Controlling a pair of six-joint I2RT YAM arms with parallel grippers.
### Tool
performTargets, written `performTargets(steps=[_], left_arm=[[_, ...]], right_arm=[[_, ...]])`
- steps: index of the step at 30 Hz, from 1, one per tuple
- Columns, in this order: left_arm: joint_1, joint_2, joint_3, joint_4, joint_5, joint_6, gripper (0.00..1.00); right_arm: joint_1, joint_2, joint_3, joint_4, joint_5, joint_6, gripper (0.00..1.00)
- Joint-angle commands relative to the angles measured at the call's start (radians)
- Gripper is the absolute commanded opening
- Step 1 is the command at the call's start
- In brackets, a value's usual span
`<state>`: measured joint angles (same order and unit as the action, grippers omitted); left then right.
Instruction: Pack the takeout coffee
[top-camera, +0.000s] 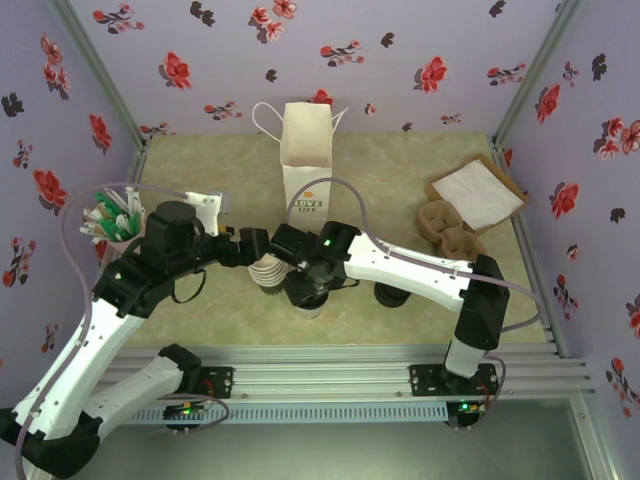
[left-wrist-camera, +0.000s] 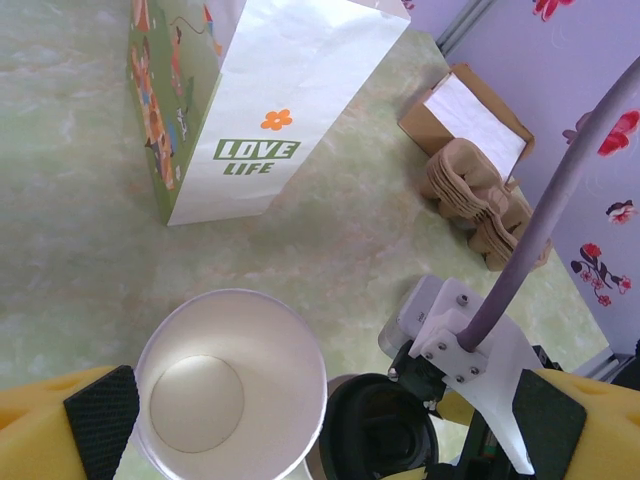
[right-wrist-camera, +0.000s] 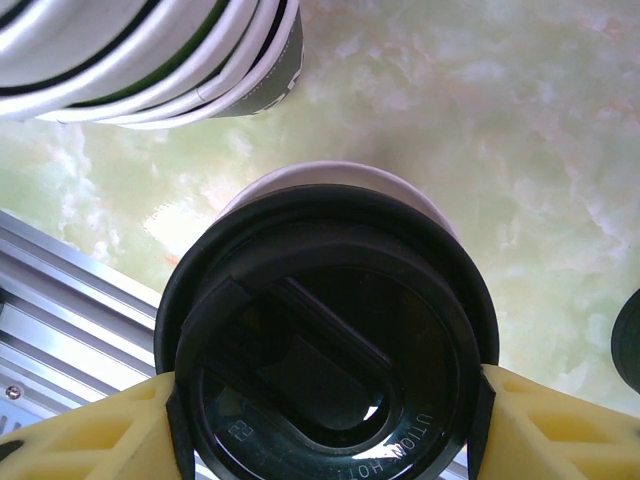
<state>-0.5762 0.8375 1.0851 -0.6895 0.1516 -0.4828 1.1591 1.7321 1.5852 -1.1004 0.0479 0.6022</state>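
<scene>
Presently, right gripper (right-wrist-camera: 327, 405) clamps a loose black lid (right-wrist-camera: 320, 330) over a cup; left gripper (left-wrist-camera: 325, 425), fingers apart, straddles the cup stack (left-wrist-camera: 230, 390). Fit the lid, then lift level toward the white bag (left-wrist-camera: 290, 100).

Paper bag (top-camera: 306, 150) upright on table (top-camera: 400, 170)

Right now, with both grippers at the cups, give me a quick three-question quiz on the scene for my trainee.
1. True or false: the white paper bag stands upright with its mouth open.
2. What do the right gripper fingers clamp? A) a napkin B) a loose black lid C) a straw
3. Fill in: the cream cup between the left gripper fingers has no ____.
Key: 1 true; 2 B; 3 lid.
</scene>
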Motion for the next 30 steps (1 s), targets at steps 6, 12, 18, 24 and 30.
performTargets(steps=[6, 12, 18, 24, 30], left_arm=[[0.004, -0.012, -0.010, 0.004, -0.003, 0.011, 0.99], [0.003, -0.016, -0.011, 0.003, -0.003, 0.009, 0.99], [0.004, -0.020, -0.014, 0.004, -0.002, 0.007, 0.99], [0.004, -0.023, -0.014, 0.001, -0.002, 0.007, 1.00], [0.003, -0.023, -0.016, 0.002, -0.003, 0.006, 0.99]], right_arm=[[0.015, 0.037, 0.029, -0.015, 0.021, -0.014, 0.64], [0.017, 0.045, 0.027, -0.009, 0.018, -0.015, 0.64], [0.019, 0.052, 0.025, -0.003, 0.015, -0.017, 0.64], [0.020, 0.064, 0.029, 0.005, 0.015, -0.016, 0.64], [0.019, 0.070, 0.029, 0.008, 0.019, -0.017, 0.64]])
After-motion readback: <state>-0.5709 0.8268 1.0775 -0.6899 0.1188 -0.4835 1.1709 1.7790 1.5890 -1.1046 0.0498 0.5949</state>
